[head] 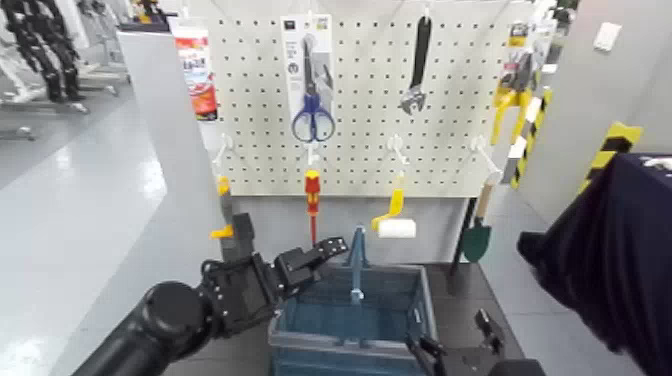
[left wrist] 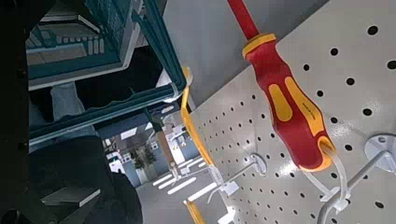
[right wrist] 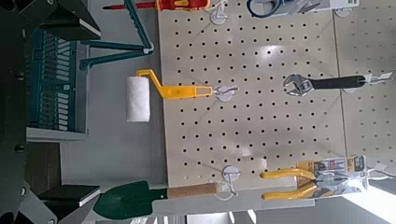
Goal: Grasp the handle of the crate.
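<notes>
Now left gripper (head: 335, 247) reaches beside handle (head: 357, 262) above crate (head: 352, 330).

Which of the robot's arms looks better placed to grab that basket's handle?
The left. Its pincer is raised beside the upright handle of the crate, near the bar's top. The right pincer sits low by the crate's front corner, farther from the bar.

You are looking at a workshop: a white pegboard (head: 370, 100) fills the back wall, with scissors (head: 312, 118), a wrench (head: 417, 70) and pliers (head: 517, 85) hung on it, a screwdriver (head: 312, 195), paint roller (head: 393, 222) and trowel (head: 479, 228) along its lower edge, and yellow-black hazard striping (head: 612, 145) to its right.
</notes>
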{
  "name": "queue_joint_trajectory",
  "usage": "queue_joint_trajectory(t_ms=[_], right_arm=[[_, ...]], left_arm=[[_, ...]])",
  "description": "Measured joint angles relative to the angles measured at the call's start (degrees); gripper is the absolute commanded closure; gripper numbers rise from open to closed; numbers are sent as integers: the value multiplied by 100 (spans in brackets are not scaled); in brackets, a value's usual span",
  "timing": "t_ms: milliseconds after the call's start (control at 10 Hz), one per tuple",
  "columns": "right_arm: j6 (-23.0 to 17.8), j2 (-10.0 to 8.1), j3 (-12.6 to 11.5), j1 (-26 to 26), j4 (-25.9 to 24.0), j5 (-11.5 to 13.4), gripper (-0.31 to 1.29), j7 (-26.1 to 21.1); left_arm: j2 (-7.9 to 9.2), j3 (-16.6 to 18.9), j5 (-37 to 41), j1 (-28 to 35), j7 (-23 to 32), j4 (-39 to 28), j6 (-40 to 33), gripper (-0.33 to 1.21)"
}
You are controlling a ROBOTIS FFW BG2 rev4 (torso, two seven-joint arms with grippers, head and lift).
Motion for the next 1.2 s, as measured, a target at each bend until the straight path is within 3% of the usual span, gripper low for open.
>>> queue_joint_trajectory(t_ms=[400, 1000, 1100, 1200], right_arm=[[-84, -8, 48, -44, 34, -30, 14, 0], [-140, -9, 110, -92, 61, -58, 14, 0], [-150, -9, 123, -102, 70, -66, 14, 0], [-161, -9, 131, -108, 74, -69, 14, 0]], left_arm=[[-114, -524, 788, -615, -209, 806, 435, 10], [-251, -855, 1361, -977, -239, 1434, 695, 16], [-264, -894, 1435, -1015, -237, 1521, 733, 40], [-274, -929, 1511, -1036, -237, 1577, 759, 84]])
